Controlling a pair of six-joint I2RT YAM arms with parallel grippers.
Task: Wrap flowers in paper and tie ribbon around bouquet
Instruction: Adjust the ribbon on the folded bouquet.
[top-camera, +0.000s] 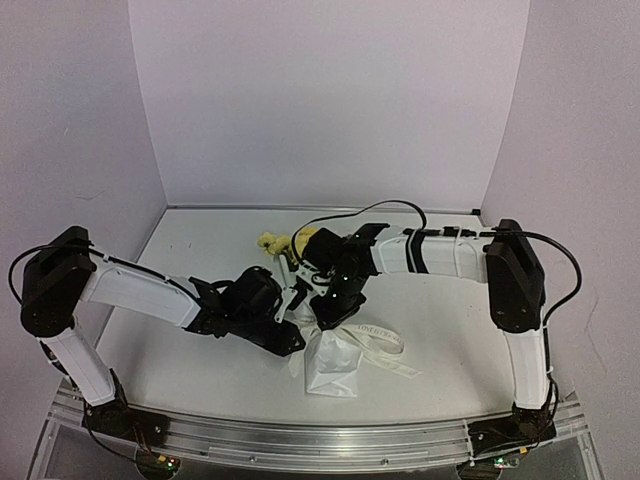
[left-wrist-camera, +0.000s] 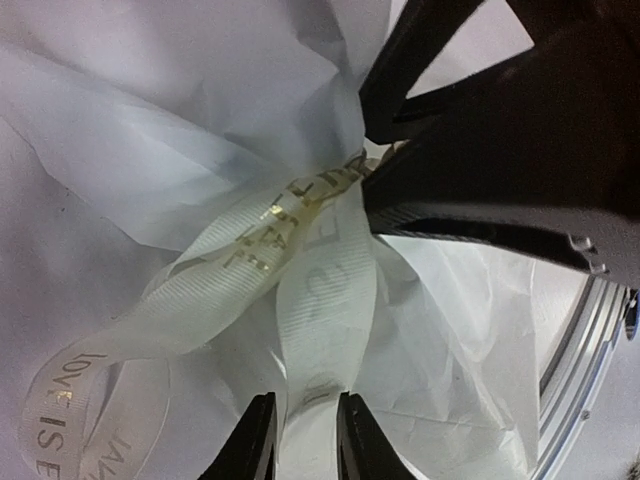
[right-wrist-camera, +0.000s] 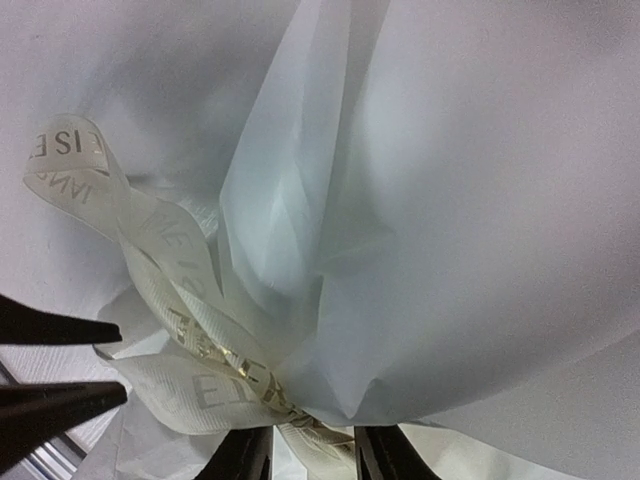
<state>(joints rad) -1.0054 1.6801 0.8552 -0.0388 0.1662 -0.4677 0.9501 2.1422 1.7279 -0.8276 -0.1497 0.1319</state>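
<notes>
Cream ribbon (left-wrist-camera: 325, 290) with gold lettering, white paper (left-wrist-camera: 150, 150), yellow flowers (top-camera: 270, 242).

You have two white-and-black jointed robot arms, the left arm (top-camera: 130, 292) and the right arm (top-camera: 450, 255). Each carries one black two-finger gripper, so count two: the left gripper (left-wrist-camera: 303, 405) and the right gripper (right-wrist-camera: 312, 435). There is one crumpled white tissue-paper wrap (top-camera: 330, 368) and one narrow cream-white fabric ribbon (left-wrist-camera: 325, 290) with two tails trailing. You can see two clusters of pale yellow blooms (top-camera: 268, 241), the second cluster (top-camera: 303, 238) just beside the first.
</notes>
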